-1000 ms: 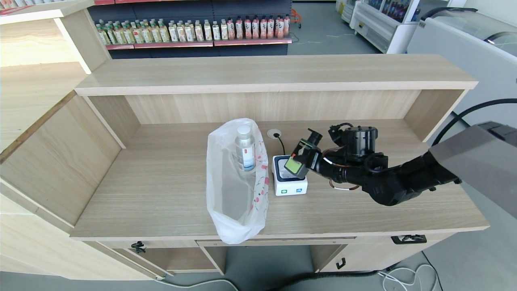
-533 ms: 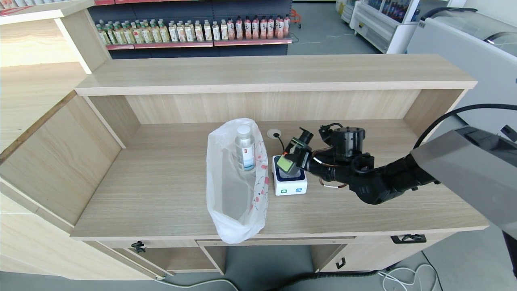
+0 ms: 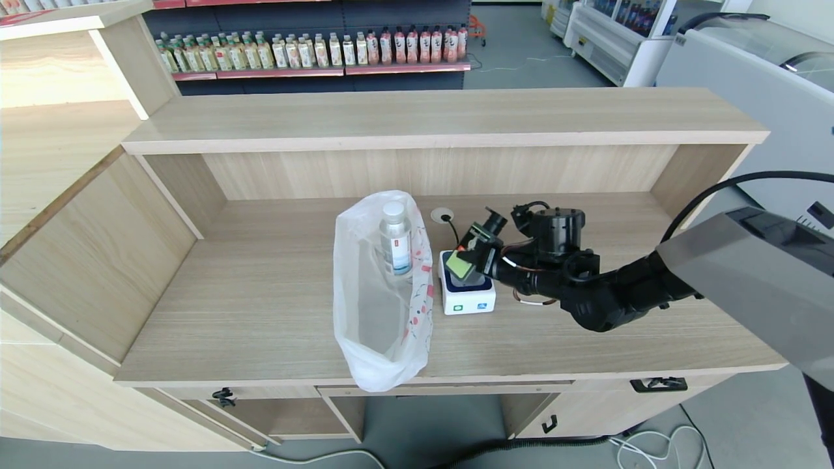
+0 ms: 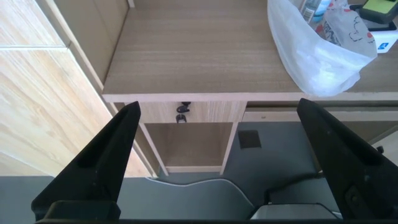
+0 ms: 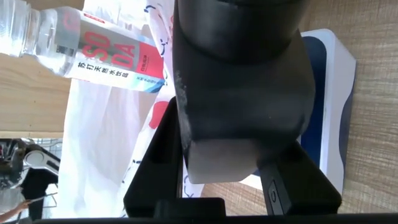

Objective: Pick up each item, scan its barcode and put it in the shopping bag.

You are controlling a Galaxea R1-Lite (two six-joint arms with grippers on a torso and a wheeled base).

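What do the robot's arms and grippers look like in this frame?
The right arm is glossy black with rounded joints and a cylindrical housing. It has thin white and red wires at its wrist. A thick black cable arcs over a grey boxy shell behind. The right gripper is black. The left gripper has two broad matte black fingers tapering to blunt tips.

Ref scanner: shopping bag stands just beside it on the left, w/ bottle upright inside. Right gripper w/ green item hangs over scanner. Counter in front of scanner, and farther left past bag, gives open room.
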